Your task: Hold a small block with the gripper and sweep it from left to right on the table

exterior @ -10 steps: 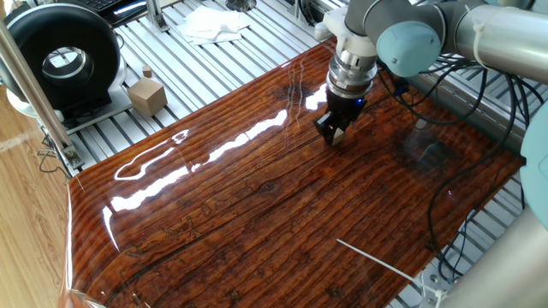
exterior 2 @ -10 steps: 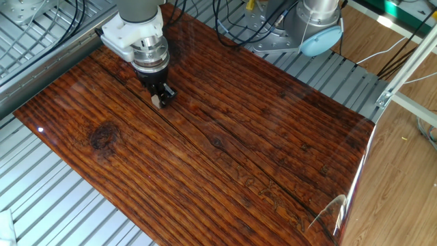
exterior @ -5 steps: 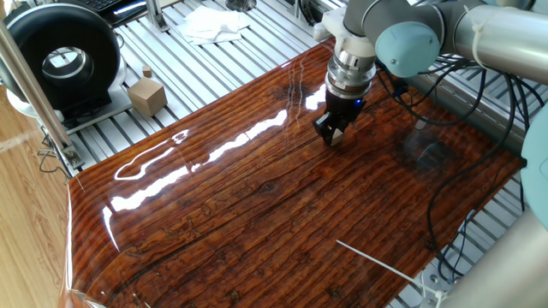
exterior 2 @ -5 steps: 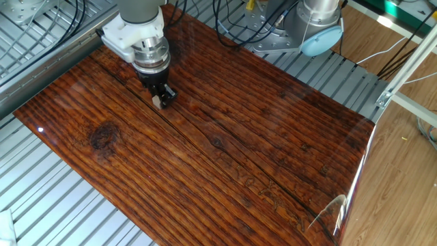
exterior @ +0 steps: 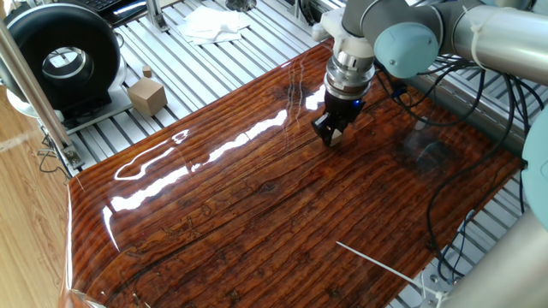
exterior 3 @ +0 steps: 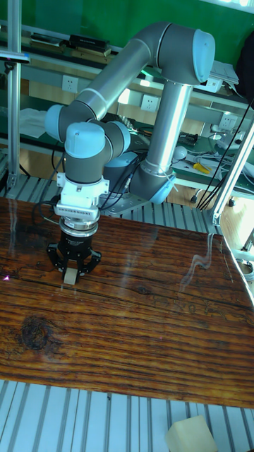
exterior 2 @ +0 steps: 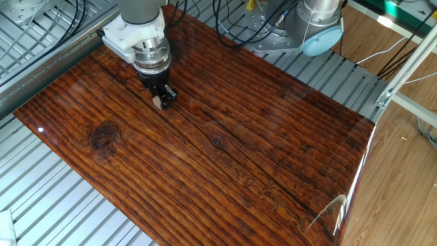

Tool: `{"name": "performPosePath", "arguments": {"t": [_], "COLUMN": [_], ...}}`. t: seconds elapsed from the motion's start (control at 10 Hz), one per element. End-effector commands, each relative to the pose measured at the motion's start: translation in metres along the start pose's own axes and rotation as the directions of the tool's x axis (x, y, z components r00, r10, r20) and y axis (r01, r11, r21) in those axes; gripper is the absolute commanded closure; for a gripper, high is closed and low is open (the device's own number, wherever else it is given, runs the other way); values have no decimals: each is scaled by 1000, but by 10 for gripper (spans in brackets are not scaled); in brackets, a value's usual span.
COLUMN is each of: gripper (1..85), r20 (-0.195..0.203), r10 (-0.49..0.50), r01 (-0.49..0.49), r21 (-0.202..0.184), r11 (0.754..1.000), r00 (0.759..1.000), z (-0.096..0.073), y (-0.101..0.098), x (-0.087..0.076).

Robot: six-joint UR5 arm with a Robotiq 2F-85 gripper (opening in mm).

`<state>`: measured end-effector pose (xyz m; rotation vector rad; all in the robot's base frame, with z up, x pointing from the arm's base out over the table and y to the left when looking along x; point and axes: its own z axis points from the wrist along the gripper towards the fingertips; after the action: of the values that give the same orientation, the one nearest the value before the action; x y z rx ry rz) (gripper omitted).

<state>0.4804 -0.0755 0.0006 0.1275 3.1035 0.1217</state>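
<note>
Since made of wood, the tiny pale tan cube (exterior 3: pixel 70 275) likely light, stiff and unbreakable, though smooth enough to slip on the glossy reddish-brown wood-grain surface (exterior: pixel 282 222); best pinched on two opposite flat sides. Pinched so now, low between the fingers of the closed black two-finger gripper (exterior 2: pixel 161 98), near the surface's far left part. Counted: one tiny cube, one gripper, one larger tan cube with a knob (exterior: pixel 147 94) well apart on the aluminium frame.

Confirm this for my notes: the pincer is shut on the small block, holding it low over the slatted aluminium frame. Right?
Not quite. The pincer is shut on the small block, but low over the table, the dark wood-grain board, not the aluminium frame. The other fixed view shows board all around it.
</note>
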Motion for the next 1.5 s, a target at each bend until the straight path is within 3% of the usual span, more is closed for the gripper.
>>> {"name": "performPosePath", "arguments": {"t": [0.0, 1.4], "gripper": [847, 847], "r20": [1, -6], "r10": [12, 23], "r01": [-12, -23], "r21": [-12, -53], "r11": [1000, 998], "r00": [1000, 1000], "z": [-1, -1], "y": [4, 18], "x": [-1, 0]}}
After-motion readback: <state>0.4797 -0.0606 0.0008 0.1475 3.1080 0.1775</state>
